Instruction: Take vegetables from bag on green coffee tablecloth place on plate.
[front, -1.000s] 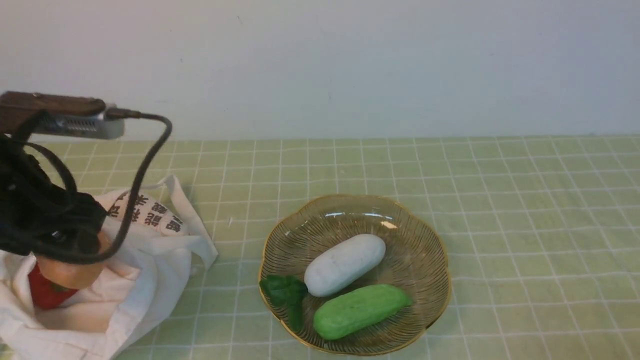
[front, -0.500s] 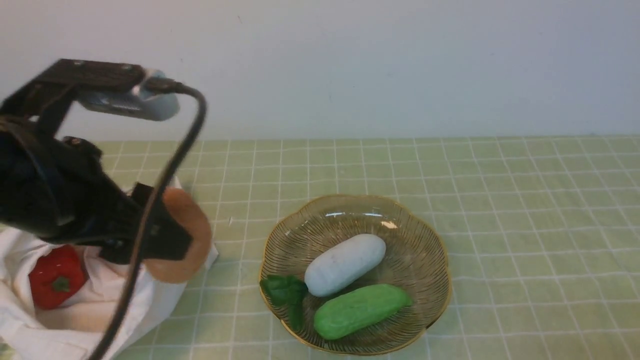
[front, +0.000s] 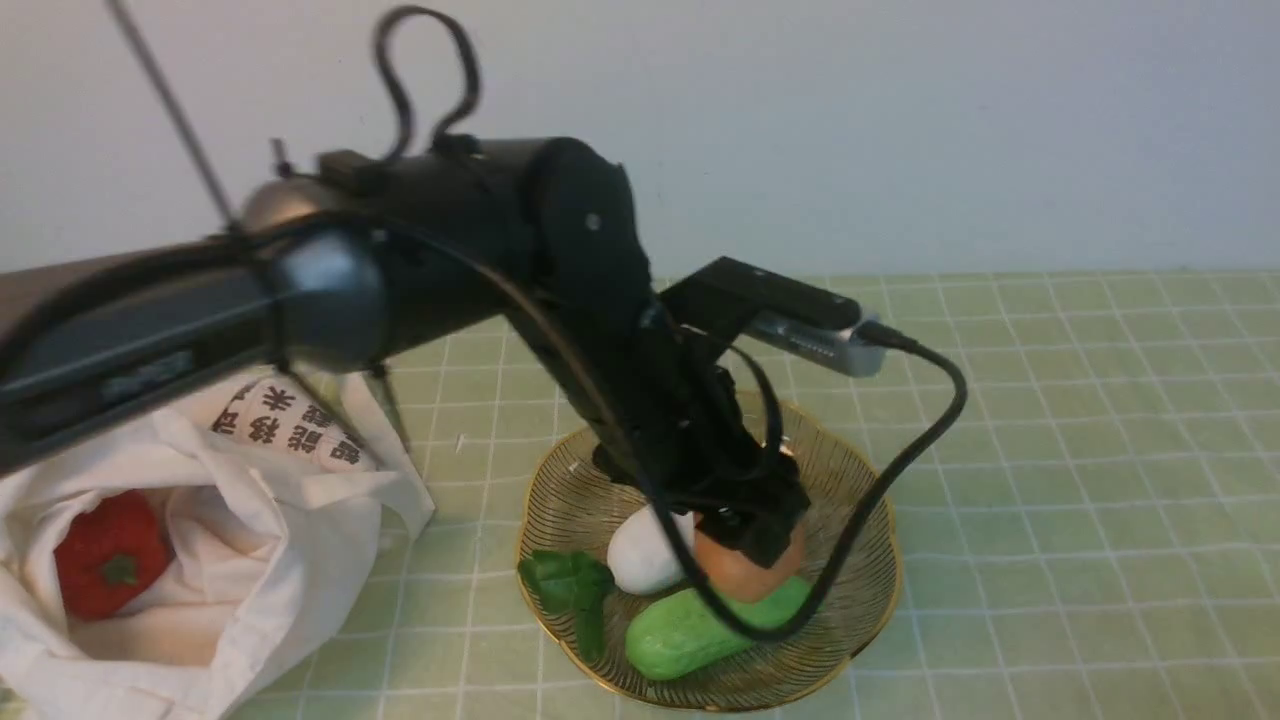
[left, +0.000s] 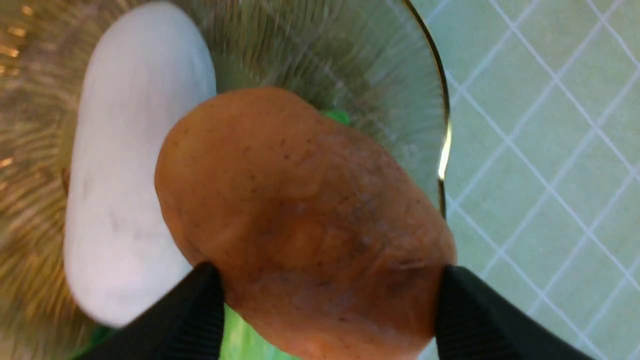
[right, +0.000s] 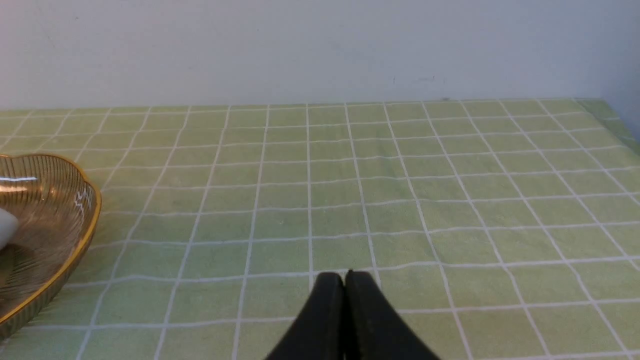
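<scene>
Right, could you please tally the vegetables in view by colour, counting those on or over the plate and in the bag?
Orange-brown: 1, the potato-like one in the left gripper
White: 1
Light green: 1
Dark green: 1
Red: 1, in the bag
Total: 5

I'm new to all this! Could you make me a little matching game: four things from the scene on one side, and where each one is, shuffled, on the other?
Things
1. Red pepper
2. Orange-brown vegetable
3. Printed black characters
4. White oblong vegetable

Places
A. On the white cloth bag
B. Held in the left claw
C. In the amber glass dish, not held
D. Inside the bag's opening

Right pairs: 1-D, 2-B, 3-A, 4-C
</scene>
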